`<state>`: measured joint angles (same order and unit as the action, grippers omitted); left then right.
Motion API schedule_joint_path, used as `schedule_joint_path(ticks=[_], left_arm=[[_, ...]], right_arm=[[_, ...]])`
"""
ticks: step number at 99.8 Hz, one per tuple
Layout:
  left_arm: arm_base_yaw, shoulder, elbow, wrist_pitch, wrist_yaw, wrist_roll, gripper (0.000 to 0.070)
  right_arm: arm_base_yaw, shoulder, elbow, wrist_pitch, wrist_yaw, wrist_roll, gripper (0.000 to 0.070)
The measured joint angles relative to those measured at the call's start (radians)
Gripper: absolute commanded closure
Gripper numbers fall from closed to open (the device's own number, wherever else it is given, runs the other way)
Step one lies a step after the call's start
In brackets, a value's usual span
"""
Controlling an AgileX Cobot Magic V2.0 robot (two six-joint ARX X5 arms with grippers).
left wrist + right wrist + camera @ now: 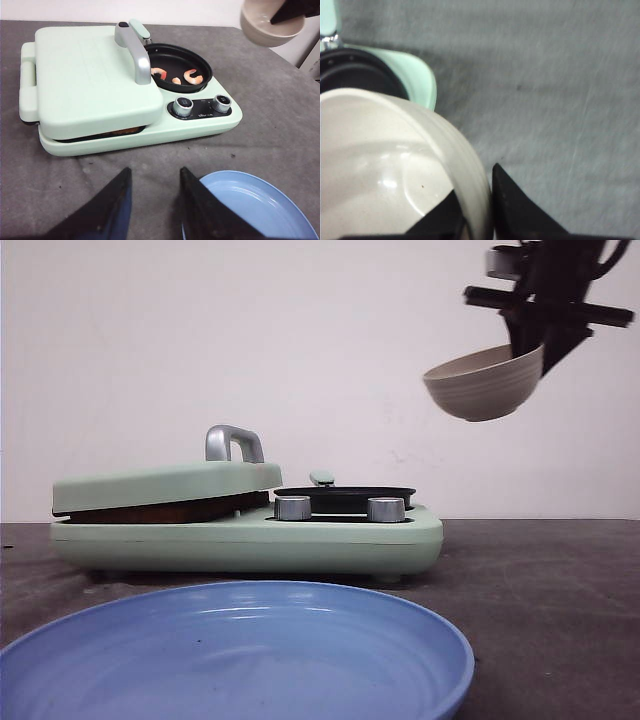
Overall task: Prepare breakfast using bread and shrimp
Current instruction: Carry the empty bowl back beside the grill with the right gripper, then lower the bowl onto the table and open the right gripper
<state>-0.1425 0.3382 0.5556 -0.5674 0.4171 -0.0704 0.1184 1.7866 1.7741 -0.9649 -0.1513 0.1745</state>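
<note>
Three small curled shrimp [192,76], orange-pink with pale whitish flesh, lie apart from one another in the round black pan [200,64] set into the right half of a mint-green cooker [200,127]. Beside the pan, the cooker's flat green lid [90,75] with its silver handle [136,52] is down over the left half, and a thin brown edge showing in the gap under it may be the bread [122,132], though the slice itself is hidden. Two silver knobs [183,106] sit on the front of the cooker below the pan. High above and to the right of the cooker, the right gripper [487,207] is clamped on the rim of a beige ribbed bowl [485,382], tilted and bare inside. The left gripper [152,200] hangs released over the grey table [265,130], its fingers spread with nothing between them, next to a blue plate [240,655] near the table's front edge.
</note>
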Motion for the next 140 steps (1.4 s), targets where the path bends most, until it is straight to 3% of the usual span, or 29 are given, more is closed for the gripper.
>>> schedule_joint_path(ticks=[23,46,108,140], left_arm=[[0.000,0.000,0.000,0.000,0.000,0.000,0.0591],[0.000,0.000,0.000,0.002,0.000,0.000,0.0591],[0.000,0.000,0.000,0.002,0.000,0.000,0.0591],[0.000,0.000,0.000,0.002,0.000,0.000,0.0591]], right_arm=[[-0.090,-0.001,0.000,-0.082,-0.107,0.006,0.0692],[-0.142,-0.005,-0.026,-0.082,-0.182,0.006,0.0693],[-0.147,-0.011,-0.520,0.212,-0.239,0.006,0.0693],[-0.160,-0.011,-0.597,0.308,-0.237,0.006,0.0693]])
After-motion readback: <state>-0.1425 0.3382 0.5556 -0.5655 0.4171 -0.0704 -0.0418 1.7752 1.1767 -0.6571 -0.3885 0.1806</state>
